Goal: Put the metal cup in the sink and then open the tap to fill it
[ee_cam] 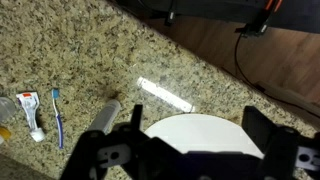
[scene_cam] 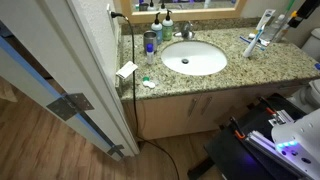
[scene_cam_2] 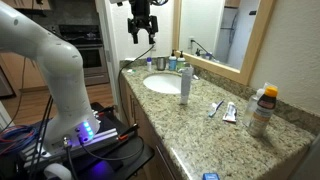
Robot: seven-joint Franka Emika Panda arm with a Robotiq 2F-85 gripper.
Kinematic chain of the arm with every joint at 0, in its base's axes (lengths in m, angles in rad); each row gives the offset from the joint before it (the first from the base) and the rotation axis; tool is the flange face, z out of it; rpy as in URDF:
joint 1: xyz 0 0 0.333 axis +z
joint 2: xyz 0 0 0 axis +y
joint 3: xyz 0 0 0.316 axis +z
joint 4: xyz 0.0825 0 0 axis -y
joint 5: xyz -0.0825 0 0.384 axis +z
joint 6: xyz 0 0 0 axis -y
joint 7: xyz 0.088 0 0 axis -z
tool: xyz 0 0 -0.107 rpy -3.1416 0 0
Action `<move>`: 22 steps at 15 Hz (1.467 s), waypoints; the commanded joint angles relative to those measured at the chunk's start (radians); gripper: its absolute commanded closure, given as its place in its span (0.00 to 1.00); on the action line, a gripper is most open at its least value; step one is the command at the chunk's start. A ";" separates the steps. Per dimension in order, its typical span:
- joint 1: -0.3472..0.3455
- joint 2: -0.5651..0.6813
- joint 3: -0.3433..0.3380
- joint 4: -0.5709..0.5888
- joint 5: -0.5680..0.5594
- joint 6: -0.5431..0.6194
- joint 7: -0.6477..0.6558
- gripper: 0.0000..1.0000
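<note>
The metal cup (scene_cam_2: 160, 63) stands upright on the granite countertop beside the far end of the sink (scene_cam_2: 163, 83), near the tap (scene_cam_2: 177, 63). In an exterior view the cup (scene_cam: 150, 42) stands to the left of the white oval sink (scene_cam: 195, 57), with the tap (scene_cam: 186, 30) behind the basin. My gripper (scene_cam_2: 143, 30) hangs high above the counter, open and empty. In the wrist view its fingers (ee_cam: 195, 140) frame the white basin (ee_cam: 195, 128) far below. The cup does not show in the wrist view.
A blue-topped bottle (scene_cam_2: 185, 82) stands at the sink's far end. A toothbrush (ee_cam: 57, 115) and toothpaste tube (ee_cam: 33, 115) lie on the counter past the near end. A white card (scene_cam: 126, 70) lies at the counter's corner. A mirror backs the counter.
</note>
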 commanded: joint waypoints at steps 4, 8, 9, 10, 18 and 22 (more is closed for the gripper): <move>0.005 0.000 -0.003 0.002 -0.002 -0.003 0.003 0.00; 0.005 0.000 -0.003 0.002 -0.002 -0.003 0.003 0.00; 0.005 0.000 -0.003 0.002 -0.002 -0.003 0.003 0.00; 0.005 0.000 -0.003 0.002 -0.002 -0.003 0.003 0.00; 0.019 0.016 -0.017 0.021 0.026 -0.062 -0.020 0.00; 0.082 0.086 0.011 0.260 0.237 -0.174 0.054 0.00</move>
